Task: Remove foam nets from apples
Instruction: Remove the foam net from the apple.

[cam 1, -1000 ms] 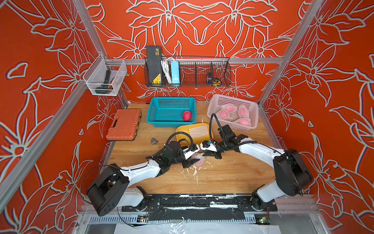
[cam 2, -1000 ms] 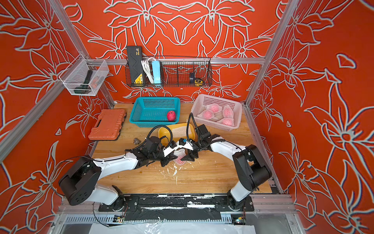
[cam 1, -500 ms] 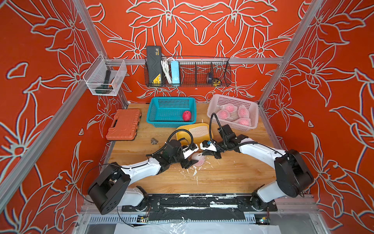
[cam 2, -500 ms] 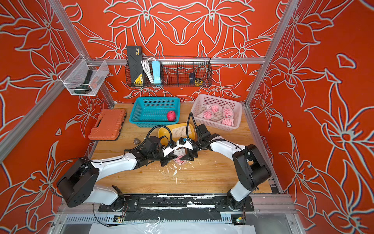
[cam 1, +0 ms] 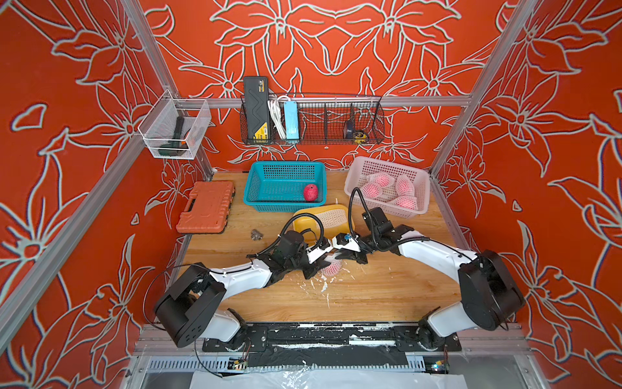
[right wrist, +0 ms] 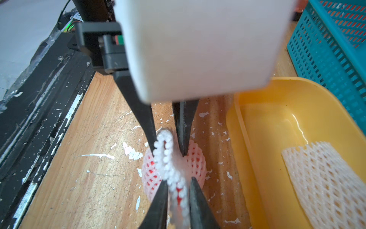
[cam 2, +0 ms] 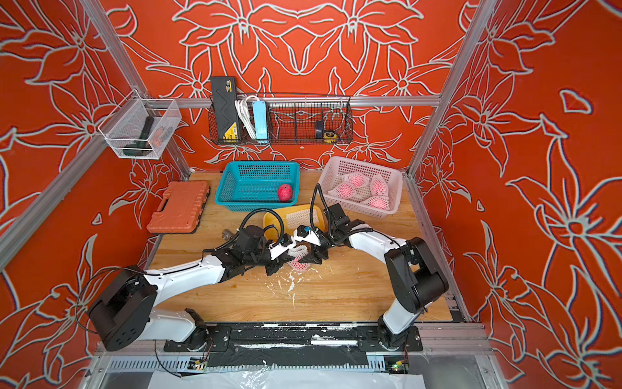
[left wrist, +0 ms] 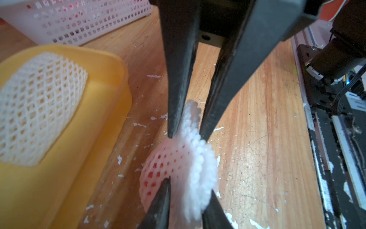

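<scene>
A netted apple (cam 1: 331, 268) (cam 2: 299, 263) lies mid-table, red skin showing through its foam net (left wrist: 168, 168) (right wrist: 196, 162). The net's bunched rim stands up from it. My left gripper (left wrist: 190, 185) (cam 1: 319, 266) is shut on that rim from one side. My right gripper (right wrist: 178, 180) (cam 1: 340, 258) pinches the same rim from the opposite side, its jaws narrow. A bare apple (cam 1: 310, 192) sits in the teal basket (cam 1: 269, 202). Several netted apples (cam 1: 404, 185) lie in the pink basket (cam 1: 404, 211). An empty foam net (cam 1: 333, 217) rests in the yellow tray (cam 1: 301, 220).
An orange tool case (cam 1: 206, 207) lies at the left of the table, with a small metal piece (cam 1: 256, 234) near it. White foam crumbs (cam 1: 323, 286) litter the wood in front of the grippers. The yellow tray stands right behind both grippers.
My left gripper's jaws have stayed at the net's rim. The right arm has hardly moved and stays at the rim.
</scene>
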